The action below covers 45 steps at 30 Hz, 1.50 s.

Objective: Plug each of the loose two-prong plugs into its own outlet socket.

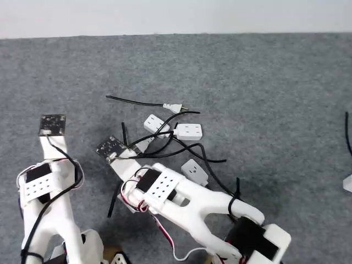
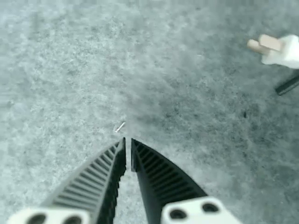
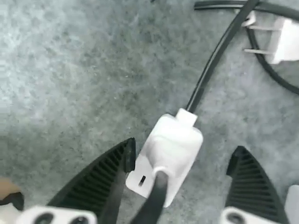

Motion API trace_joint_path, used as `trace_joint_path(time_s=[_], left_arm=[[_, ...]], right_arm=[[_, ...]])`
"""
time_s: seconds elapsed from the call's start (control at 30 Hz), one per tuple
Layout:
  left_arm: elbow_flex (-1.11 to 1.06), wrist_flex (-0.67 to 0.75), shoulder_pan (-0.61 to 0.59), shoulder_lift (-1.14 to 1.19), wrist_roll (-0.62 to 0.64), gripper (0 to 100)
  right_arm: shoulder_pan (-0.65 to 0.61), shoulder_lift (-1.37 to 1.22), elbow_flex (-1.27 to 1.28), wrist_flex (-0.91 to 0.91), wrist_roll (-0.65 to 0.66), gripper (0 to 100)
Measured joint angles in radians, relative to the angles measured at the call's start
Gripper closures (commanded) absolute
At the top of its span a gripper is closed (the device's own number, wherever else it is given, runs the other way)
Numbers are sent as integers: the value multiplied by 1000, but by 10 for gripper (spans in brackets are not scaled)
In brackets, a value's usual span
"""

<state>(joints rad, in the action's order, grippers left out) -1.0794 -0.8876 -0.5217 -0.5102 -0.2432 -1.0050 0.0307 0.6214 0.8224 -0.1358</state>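
Note:
In the right wrist view my right gripper (image 3: 185,147) is open, its black fingers (image 3: 110,175) on either side of a white outlet block (image 3: 170,156) on a black cord, not touching it. A white two-prong plug (image 3: 280,42) lies beyond it on the carpet. My left gripper (image 2: 127,142) is shut and empty over bare carpet, with another white plug (image 2: 280,50) well off to one side. From above, a plug (image 1: 173,108) and three white outlets (image 1: 155,125) (image 1: 188,131) (image 1: 194,171) lie among tangled black cords ahead of the right arm (image 1: 165,190). The left arm (image 1: 41,184) stands apart from them.
Grey carpet (image 1: 264,82) covers the table, with open room at the back and to the right. Black cords (image 1: 181,148) cross between the outlets. A small pale sliver (image 2: 120,126) lies just beyond the left fingertips. A white object (image 1: 347,183) sits at the right edge.

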Motion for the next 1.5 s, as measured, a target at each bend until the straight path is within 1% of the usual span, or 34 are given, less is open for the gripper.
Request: trace_joint_path(time_s=[0.1,0.13,0.17,0.23,0.27,0.33,0.43,0.57,0.73,0.83,0.93,1.03,1.13,1.23,1.37,1.5], left_arm=[[28,2,-37,0,51,984],[28,9,-43,0,58,984],[28,15,-44,0,61,984],[28,18,-43,0,64,984],[28,18,-44,0,66,984],[28,18,-46,0,69,984],[28,18,-38,0,69,984],[28,18,18,0,80,984],[28,14,118,0,233,984],[35,-12,196,0,285,984],[92,-69,278,6,338,972],[152,-117,367,6,393,905],[195,-149,477,6,480,823],[219,-160,609,6,597,790],[258,-155,769,6,729,787],[273,-91,881,8,819,785]], right_arm=[[-5,-55,0,-3,0,909],[-5,-71,-2,-6,-2,965],[-5,-84,-11,2,-2,998],[-2,-94,-37,29,-2,977],[-2,-94,-41,43,-2,995],[12,-94,-49,71,8,989],[74,-41,-64,147,40,991],[195,114,-114,338,143,991],[453,319,-143,565,288,991],[643,434,-143,661,373,991],[848,543,-112,698,476,991],[1077,603,-57,697,606,991],[1310,601,3,620,723,991],[1484,540,52,509,810,991],[1648,381,55,350,858,991],[1748,189,11,245,868,985]])
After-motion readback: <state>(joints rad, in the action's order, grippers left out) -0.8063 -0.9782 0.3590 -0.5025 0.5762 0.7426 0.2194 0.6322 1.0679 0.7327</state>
